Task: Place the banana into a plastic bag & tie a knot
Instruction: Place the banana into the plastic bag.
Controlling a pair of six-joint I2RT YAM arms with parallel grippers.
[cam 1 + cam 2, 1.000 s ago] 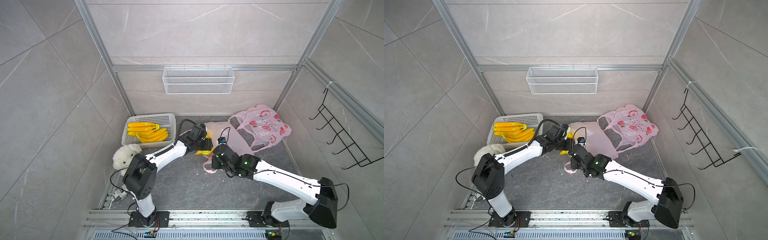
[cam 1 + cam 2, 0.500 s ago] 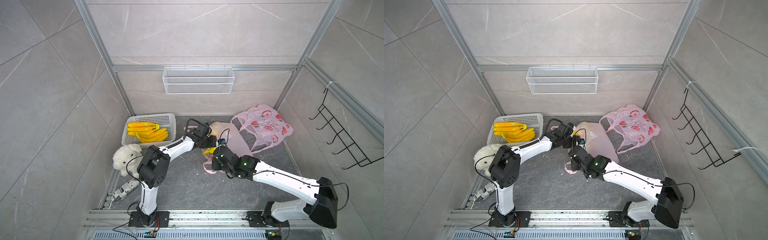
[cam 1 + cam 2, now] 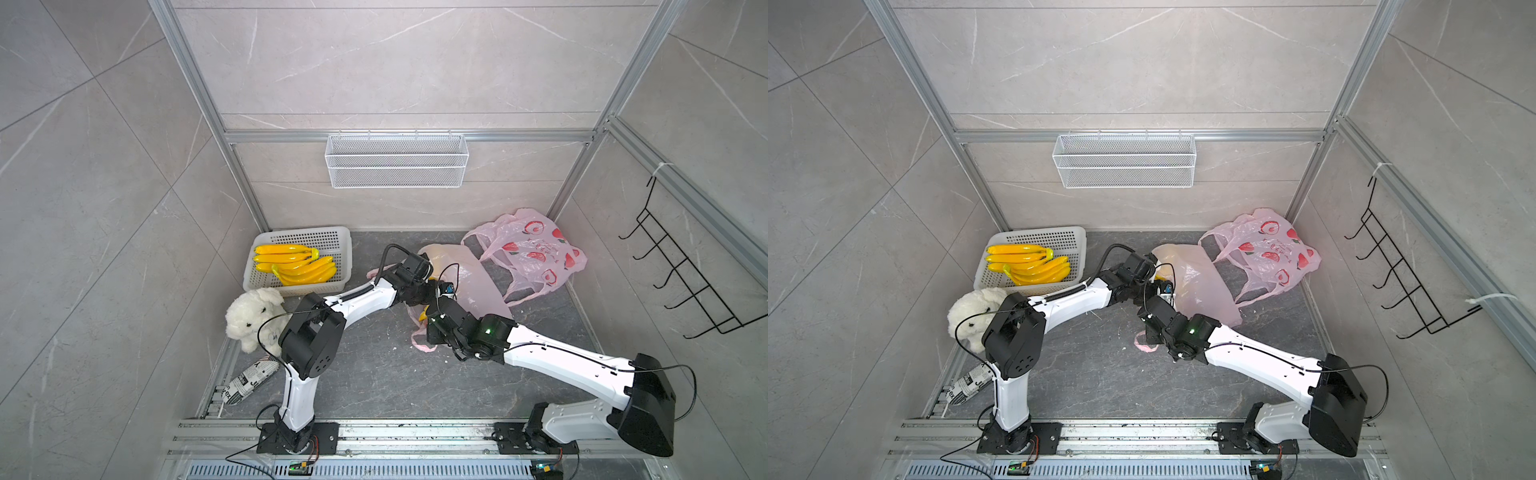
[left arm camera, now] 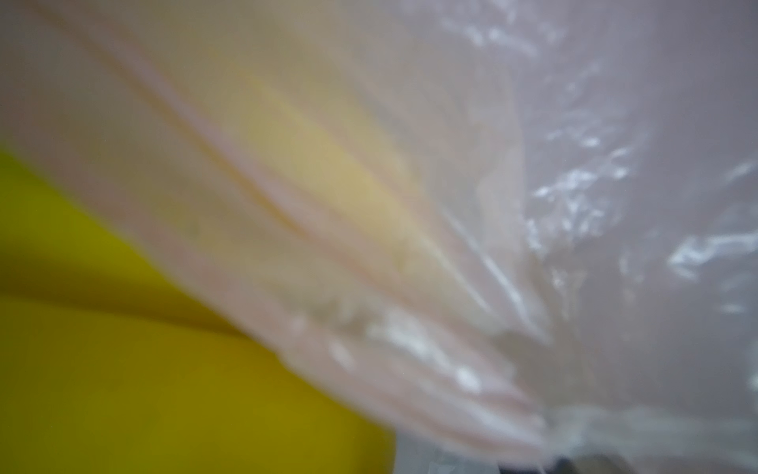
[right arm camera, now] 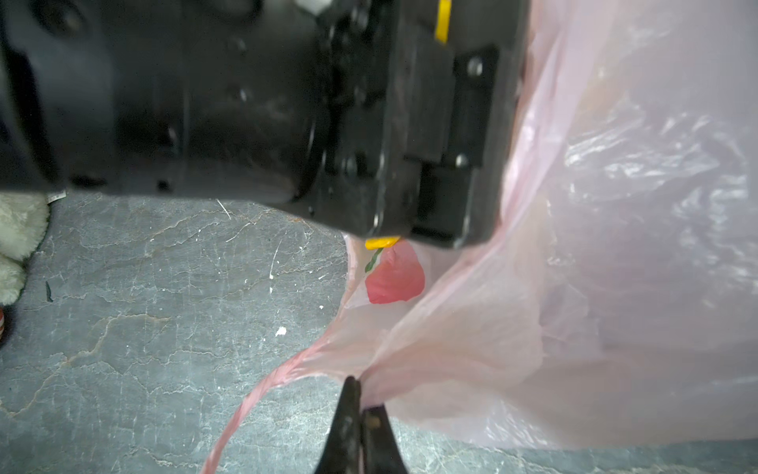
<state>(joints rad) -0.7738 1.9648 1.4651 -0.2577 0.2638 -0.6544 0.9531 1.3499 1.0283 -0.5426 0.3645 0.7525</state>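
Pink plastic bag (image 5: pixel 471 349) clamped by right jaws; left jaws' state I cannot tell.

Both top views bright and sharp; left wrist view blurred, plastic bag (image 4: pixel 574 184) glinting.

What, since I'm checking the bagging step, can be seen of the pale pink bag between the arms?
The pale pink bag is thin, translucent, crinkled plastic lying on the dark floor, mouth toward the arms. The right gripper is shut on a gathered fold of its rim beside a twisted handle strip. The left gripper reaches into its mouth; yellow banana shows against the film.
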